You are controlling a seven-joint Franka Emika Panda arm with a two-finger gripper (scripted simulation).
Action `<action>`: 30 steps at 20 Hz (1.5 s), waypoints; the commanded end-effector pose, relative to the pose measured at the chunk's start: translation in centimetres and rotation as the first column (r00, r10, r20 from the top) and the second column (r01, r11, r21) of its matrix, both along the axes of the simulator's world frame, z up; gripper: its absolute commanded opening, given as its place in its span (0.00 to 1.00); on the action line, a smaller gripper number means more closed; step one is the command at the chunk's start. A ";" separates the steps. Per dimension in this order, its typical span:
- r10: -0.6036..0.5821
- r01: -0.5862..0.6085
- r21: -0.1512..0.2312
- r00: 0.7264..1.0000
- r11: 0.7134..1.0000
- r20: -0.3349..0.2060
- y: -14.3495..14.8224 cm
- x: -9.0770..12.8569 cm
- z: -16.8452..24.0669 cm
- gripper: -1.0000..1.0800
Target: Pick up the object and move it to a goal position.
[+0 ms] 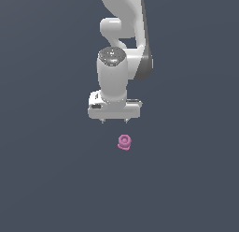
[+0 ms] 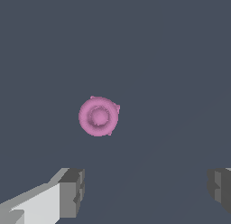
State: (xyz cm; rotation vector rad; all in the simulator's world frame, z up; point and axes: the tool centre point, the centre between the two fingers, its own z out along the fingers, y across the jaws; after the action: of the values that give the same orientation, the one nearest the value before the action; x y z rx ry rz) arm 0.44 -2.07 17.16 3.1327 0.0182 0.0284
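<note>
The gripper [image 1: 114,121] hangs above the floor [image 1: 42,179] with its fingers [image 2: 72,193] wide apart, holding nothing. The tiny pink object [image 1: 124,142] sits below it, not between the fingers. It should line up first, then go down slowly.

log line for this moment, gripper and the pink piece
phase: approach | gripper: open, above surface, empty | pink piece: on surface, not grasped, not between fingers | goal: not visible
</note>
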 end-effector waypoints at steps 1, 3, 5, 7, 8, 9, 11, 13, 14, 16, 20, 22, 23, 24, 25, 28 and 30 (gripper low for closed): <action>-0.008 0.008 0.001 1.000 1.000 -0.001 0.1 0.1 -0.2 0.96; -0.021 0.021 0.001 1.000 1.000 -0.001 0.3 0.3 -0.5 0.96; -0.039 0.039 0.002 0.999 0.999 -0.002 0.6 0.5 -0.9 0.96; -0.062 0.062 0.004 0.998 0.998 -0.003 0.9 0.8 -1.5 0.96; -0.075 0.075 0.004 0.997 0.997 -0.004 1.1 1.0 -1.8 0.96; -0.089 0.089 0.005 0.996 0.996 -0.005 1.3 1.1 -2.1 0.96; -0.121 0.121 0.006 0.993 0.993 -0.007 1.7 1.5 -2.9 0.96; -0.157 0.158 0.007 0.987 0.987 -0.009 2.2 1.9 -3.8 0.96; -0.177 0.177 0.008 0.984 0.984 -0.010 2.5 2.1 -4.3 0.96; -0.211 0.211 0.008 0.977 0.977 -0.012 3.0 2.5 -5.2 0.96; -0.266 0.266 0.009 0.964 0.964 -0.015 3.8 3.0 -6.7 0.96; -0.286 0.286 0.009 0.958 0.958 -0.016 4.1 3.2 -7.2 0.96; -0.294 0.294 0.009 0.956 0.956 -0.017 4.3 3.3 -7.4 0.96; -0.302 0.302 0.009 0.953 0.953 -0.017 4.4 3.3 -7.6 0.96; -0.308 0.308 0.009 0.951 0.951 -0.017 4.5 3.4 -7.8 0.96; -0.319 0.319 0.009 0.947 0.948 -0.018 4.7 3.5 -8.1 0.96; -0.322 0.322 0.009 0.947 0.947 -0.018 4.7 3.5 -8.2 0.96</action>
State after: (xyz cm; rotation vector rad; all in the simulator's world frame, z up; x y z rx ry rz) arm 3.89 2.60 9.00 3.1035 -0.4873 -0.0009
